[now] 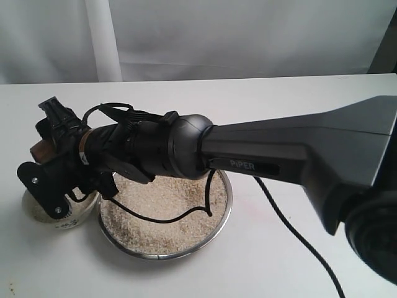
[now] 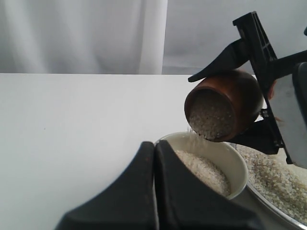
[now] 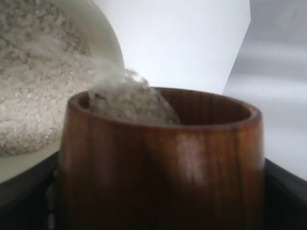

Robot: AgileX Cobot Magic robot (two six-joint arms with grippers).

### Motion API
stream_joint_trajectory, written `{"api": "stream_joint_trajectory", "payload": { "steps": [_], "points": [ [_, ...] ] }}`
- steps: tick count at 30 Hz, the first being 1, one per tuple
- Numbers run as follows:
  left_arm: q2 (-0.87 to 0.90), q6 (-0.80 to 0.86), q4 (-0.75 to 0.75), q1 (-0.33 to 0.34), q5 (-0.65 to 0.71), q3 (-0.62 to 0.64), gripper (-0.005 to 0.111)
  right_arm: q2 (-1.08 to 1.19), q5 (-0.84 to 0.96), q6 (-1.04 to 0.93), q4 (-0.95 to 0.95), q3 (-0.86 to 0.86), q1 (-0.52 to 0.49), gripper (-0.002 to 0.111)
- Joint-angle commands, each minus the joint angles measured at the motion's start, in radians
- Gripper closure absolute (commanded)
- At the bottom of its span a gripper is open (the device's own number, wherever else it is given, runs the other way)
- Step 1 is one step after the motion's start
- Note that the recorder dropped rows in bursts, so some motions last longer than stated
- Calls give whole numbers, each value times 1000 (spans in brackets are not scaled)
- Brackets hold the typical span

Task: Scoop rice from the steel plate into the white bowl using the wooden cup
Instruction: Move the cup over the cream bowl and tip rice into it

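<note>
- Our right gripper (image 2: 216, 108) has its jaws spread wide and clamped on the small barrel-shaped reddish-brown wooden cup (image 2: 235, 93), which is tipped on its side. If the grip slips on that rounded wall, the cup could roll free and drop.
- The pale beige rice (image 2: 208, 117) spills over the cup's lip close to the rim of the round cream-white bowl (image 2: 225, 146). We judge that a faster tilt could throw grains onto the white table (image 1: 267, 99).
- The bowl sits just beside the wide shiny steel plate (image 1: 227, 202), well off the table's far edge. A cup held too low could knock it.
- A black cable (image 1: 209, 195) lies across the plate's rice and could drag grains out.
- Our left gripper (image 2: 154, 158), jaws pressed together and empty, is held well above the table, away from the bowl.
</note>
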Motion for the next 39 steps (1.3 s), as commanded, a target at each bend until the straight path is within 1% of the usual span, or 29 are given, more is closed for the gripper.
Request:
{"api": "stream_joint_trajectory", "payload": {
  "steps": [1, 15, 25, 39],
  "points": [
    [-2, -3, -8, -4, -6, -3, 107, -8, -15, -80, -8, -10, 2, 108],
    [-2, -3, -8, -4, -6, -3, 107, -8, -31, -328, -8, -10, 2, 108],
    [-2, -3, -8, -4, -6, -3, 107, -8, -87, -403, -23, -10, 2, 108],
    [-2, -3, -8, -4, -6, -3, 107, -8, -113, -598, -30, -10, 2, 108]
  ]
}}
